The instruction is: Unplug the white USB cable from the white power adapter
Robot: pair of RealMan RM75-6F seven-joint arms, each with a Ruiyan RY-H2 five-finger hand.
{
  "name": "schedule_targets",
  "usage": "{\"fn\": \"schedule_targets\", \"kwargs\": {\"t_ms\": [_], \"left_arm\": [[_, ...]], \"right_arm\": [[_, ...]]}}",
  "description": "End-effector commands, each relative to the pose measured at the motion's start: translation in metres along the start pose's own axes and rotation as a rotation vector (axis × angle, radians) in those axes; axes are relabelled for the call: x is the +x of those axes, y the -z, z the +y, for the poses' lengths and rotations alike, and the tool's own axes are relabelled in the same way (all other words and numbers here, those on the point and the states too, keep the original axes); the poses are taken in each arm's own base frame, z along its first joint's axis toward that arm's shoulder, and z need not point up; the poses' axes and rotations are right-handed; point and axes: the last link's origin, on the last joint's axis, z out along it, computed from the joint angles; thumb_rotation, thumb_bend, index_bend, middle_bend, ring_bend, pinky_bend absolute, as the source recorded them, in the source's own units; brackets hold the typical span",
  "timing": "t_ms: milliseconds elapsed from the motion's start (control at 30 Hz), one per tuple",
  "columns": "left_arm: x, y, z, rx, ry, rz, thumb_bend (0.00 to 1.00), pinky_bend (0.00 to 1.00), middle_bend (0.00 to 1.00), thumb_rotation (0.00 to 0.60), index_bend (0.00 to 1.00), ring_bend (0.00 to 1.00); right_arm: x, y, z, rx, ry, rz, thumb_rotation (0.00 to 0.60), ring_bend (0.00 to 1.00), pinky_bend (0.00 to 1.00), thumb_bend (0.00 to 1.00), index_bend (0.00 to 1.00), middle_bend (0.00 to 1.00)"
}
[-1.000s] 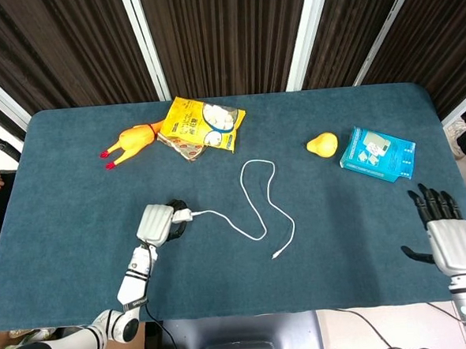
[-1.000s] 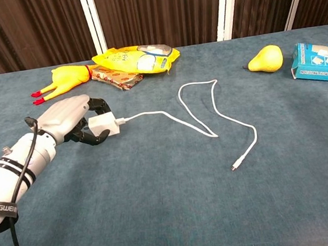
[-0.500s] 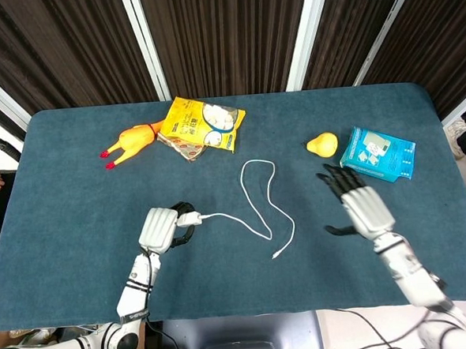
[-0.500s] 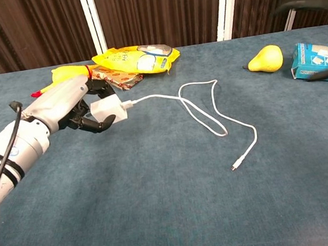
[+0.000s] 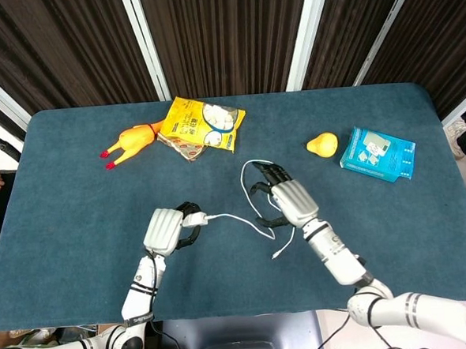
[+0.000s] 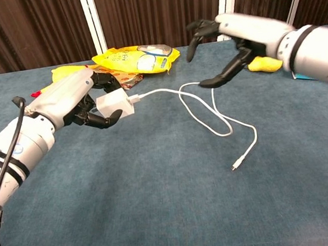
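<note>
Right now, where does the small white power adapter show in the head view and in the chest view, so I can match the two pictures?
Head view: the small white power adapter sits left of centre, gripped by the left hand.
Chest view: the adapter is in the upper left, raised off the table in the same hand.
Shared landmark: the white USB cable running rightward from the adapter.

blue box (image 6: 301,75) mostly hidden behind right arm (image 6: 315,54)
</note>
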Motion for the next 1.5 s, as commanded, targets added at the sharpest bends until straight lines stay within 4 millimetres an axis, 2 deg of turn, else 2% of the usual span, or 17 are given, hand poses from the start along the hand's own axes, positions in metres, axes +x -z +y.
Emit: {"fn": "schedule_targets", "kwargs": {"t_ms": [33, 300, 600, 1033, 1500], "left_arm": [[0.002, 0.0, 0.002, -0.007, 0.002, 0.006, 0.54, 1.0, 0.77, 0.6, 0.75, 1.0], [0.005, 0.001, 0.006, -0.016, 0.01, 0.012, 0.54, 1.0, 0.78, 0.6, 0.75, 1.0], [0.005, 0.003, 0.009, -0.024, 0.014, 0.009, 0.54, 1.0, 0.78, 0.6, 0.75, 1.0], [0.009, 0.006, 0.012, -0.029, 0.014, 0.016, 0.54, 1.0, 0.78, 0.6, 0.75, 1.0], [0.014, 0.008, 0.012, -0.039, 0.009, 0.024, 0.54, 1.0, 0.79, 0.6, 0.75, 1.0]], "right_arm": [[-0.013, -0.009, -0.01, 0.014, -0.043, -0.035, 0.6, 0.0, 0.0, 0.36, 0.53, 0.12], [-0.029, -0.021, -0.029, 0.048, -0.064, -0.027, 0.6, 0.0, 0.0, 0.38, 0.56, 0.13], [-0.037, -0.032, -0.043, 0.063, -0.068, -0.005, 0.6, 0.0, 0.0, 0.41, 0.6, 0.16], [-0.05, -0.038, -0.054, 0.075, -0.054, -0.018, 0.6, 0.0, 0.0, 0.45, 0.64, 0.18], [-0.051, -0.042, -0.063, 0.087, -0.093, -0.005, 0.6, 0.0, 0.0, 0.45, 0.64, 0.19]]}}
